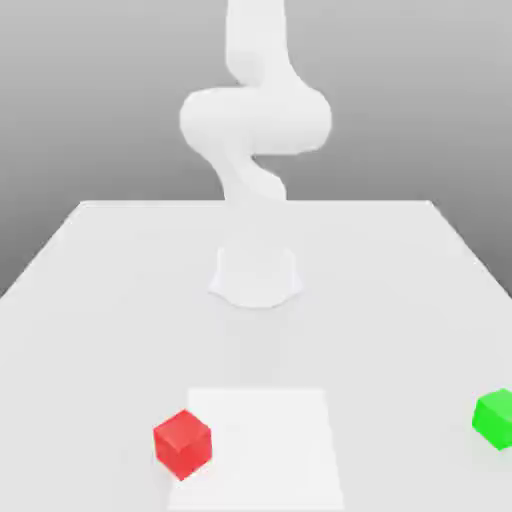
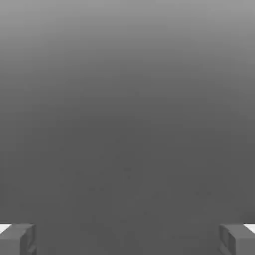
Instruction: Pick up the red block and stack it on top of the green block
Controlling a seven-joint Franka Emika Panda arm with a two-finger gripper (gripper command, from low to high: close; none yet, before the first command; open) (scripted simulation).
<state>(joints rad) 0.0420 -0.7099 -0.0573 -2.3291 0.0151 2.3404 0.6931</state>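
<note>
The red block (image 1: 182, 443) lies on the white table (image 1: 110, 300) near the front, toward the exterior view's left. Far off at the exterior view's right edge rests the green block (image 1: 495, 418), partly cut by the frame. In the hand view my gripper (image 2: 127, 239) is open: its two grey fingertips (image 2: 20, 238) stand far apart with nothing between them, against a plain grey backdrop. The white arm (image 1: 255, 120) rises from its round base (image 1: 256, 275) and bends upward past the top of the exterior view.
A slightly brighter square patch (image 1: 270, 445) marks the table just to the right of the red block. The table's side edges run diagonally at the exterior view's left and right.
</note>
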